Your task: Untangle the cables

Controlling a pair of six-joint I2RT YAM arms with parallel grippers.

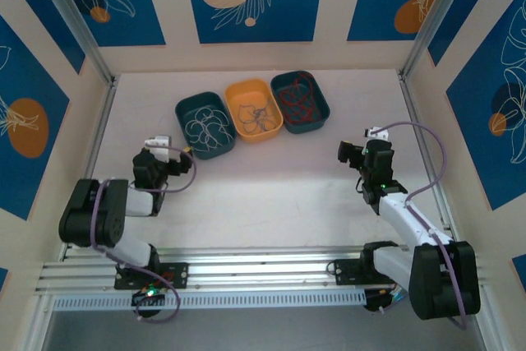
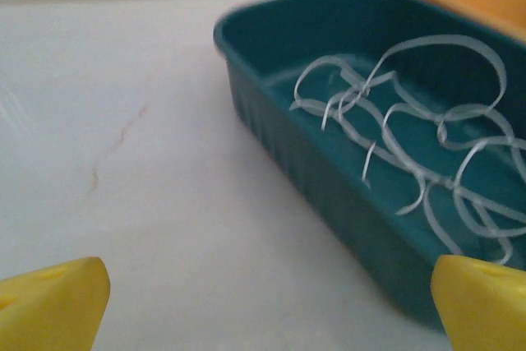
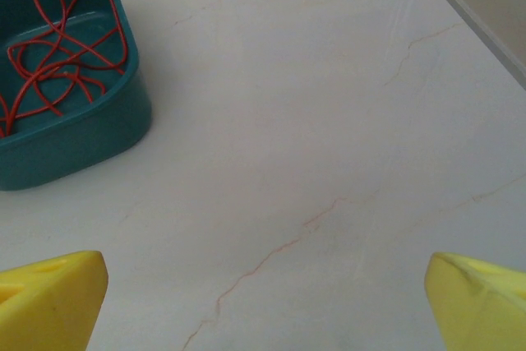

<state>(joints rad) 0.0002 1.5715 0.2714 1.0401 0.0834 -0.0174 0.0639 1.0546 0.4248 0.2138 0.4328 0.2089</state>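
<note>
Yellow fingertips (image 2: 53, 302) of the left gripper (image 2: 263, 318) stand wide apart with nothing between them, just short of the left teal tray (image 2: 312, 170) where the white cables (image 2: 411, 137) lie looped; the right gripper (image 3: 263, 310) gapes empty too over the bare table (image 3: 329, 121), with the red cables (image 3: 57, 47) in the right teal tray (image 3: 90, 137) off to its side. Between the two, the orange tray (image 1: 269, 93) holds the blue-grey cables (image 1: 251, 115). They look sorted by colour to me; a careless reach now could catch a light tray's rim and tip it, or drag springy loops out into a fresh tangle
</note>
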